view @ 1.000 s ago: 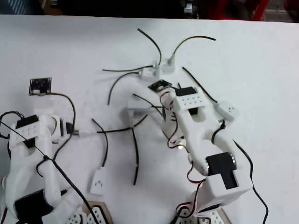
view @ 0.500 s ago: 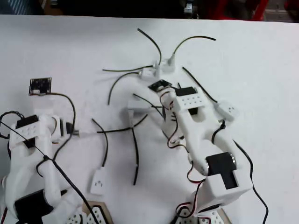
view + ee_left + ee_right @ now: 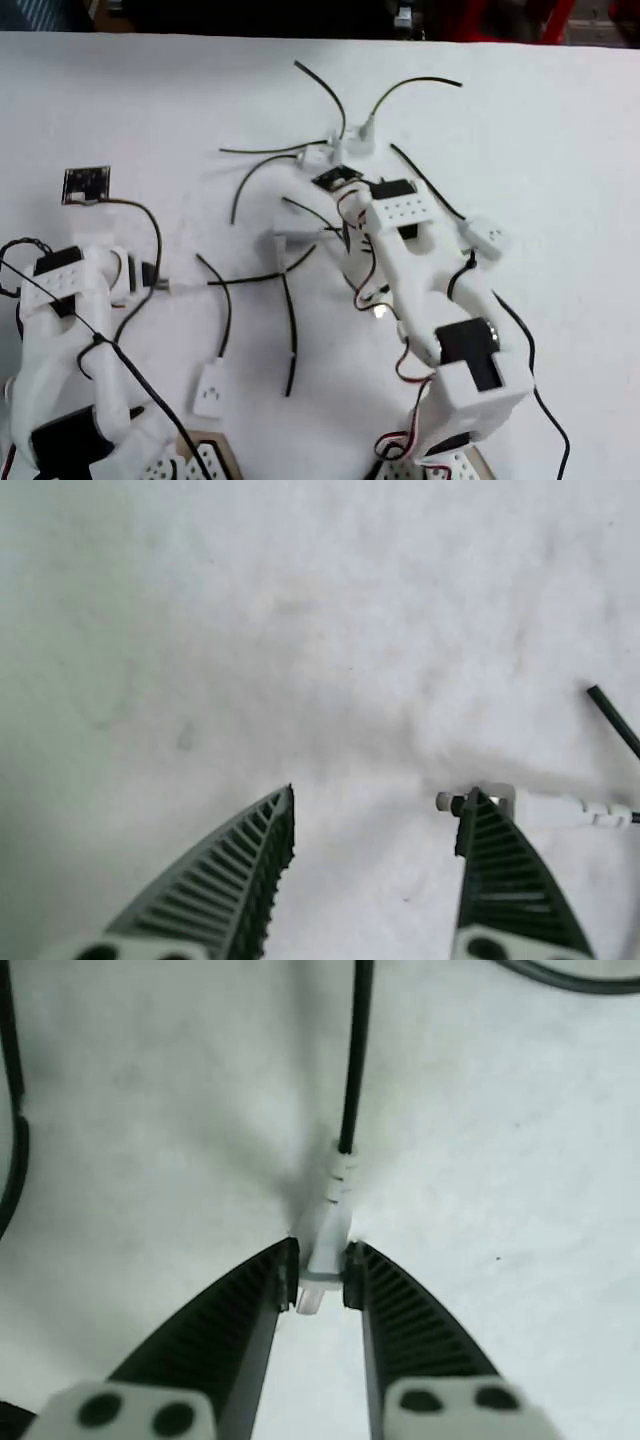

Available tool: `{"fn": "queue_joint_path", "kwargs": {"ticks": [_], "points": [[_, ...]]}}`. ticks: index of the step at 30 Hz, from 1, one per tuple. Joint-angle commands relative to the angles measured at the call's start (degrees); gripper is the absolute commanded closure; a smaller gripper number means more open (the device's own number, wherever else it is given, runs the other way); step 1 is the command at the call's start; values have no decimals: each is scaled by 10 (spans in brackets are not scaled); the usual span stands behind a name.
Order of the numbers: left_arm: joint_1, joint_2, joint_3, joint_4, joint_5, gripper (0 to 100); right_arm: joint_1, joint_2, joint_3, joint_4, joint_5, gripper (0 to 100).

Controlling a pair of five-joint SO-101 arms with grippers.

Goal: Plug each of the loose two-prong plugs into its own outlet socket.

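The right gripper [image 3: 320, 1272] clamps a small white black-corded two-prong plug [image 3: 331, 1222]; the left gripper [image 3: 378, 805] gapes empty. Hold it firm and level for insertion.

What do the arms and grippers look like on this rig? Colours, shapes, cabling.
The left arm and right arm are white shells with black servo blocks. Red and black wires loop along the right; black cable runs along the left. The left gripper and right gripper have dark, tapered, ribbed fingers.

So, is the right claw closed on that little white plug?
Shut: the right gripper has both dark fingers pressed against the white plug.
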Motion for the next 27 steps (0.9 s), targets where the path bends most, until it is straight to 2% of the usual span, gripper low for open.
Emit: {"fn": "queue_joint_path", "kwargs": {"ticks": [1,9,12,14,23,27], "points": [[-5,-22,-3,-7,-1,740,-1,35,-47,25,-6,925],[-5,-22,-3,-7,-1,740,-4,59,-86,52,-31,926],[-5,-22,-3,-7,-1,740,-3,58,-87,51,-29,981],[-5,-22,-3,-7,-1,740,-1,44,-91,65,-29,976],[-2,-26,-14,-2,-2,739,-3,-179,-89,132,-33,981],[-2,-26,-74,46,-60,736,0,-256,-62,116,-55,981]]}}
